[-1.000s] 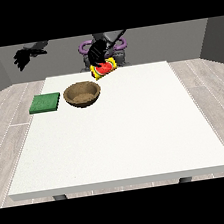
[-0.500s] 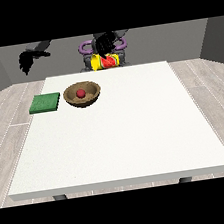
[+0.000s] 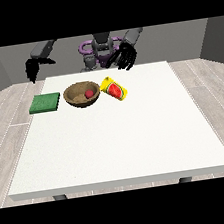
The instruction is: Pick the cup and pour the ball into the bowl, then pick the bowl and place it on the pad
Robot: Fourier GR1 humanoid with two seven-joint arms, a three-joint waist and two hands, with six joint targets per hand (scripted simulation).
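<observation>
At the upper left of the frame, the hand at the view's left (image 3: 31, 70) hangs in the air beyond the worktop's far left corner, fingers pointing downward and relaxed, holding nothing. Below and just to its right, a flat green pad (image 3: 45, 103) lies on the white worktop (image 3: 119, 148) near the left edge, in the far part of the surface. Just right of the pad, apart from it, stands a brown wooden bowl (image 3: 82, 95), upright, with a small red ball (image 3: 88, 93) resting inside it toward its right side. Immediately right of the bowl, close to or touching its rim, a yellow cup (image 3: 114, 89) lies on its side on the worktop, a red marking visible on its outer face. Above the cup, at upper centre right, the hand at the view's right (image 3: 126, 57) hovers over the far edge of the worktop with its fingers spread and hanging down, empty and clear of the cup. The near half of the worktop stretches toward the bottom of the frame.
</observation>
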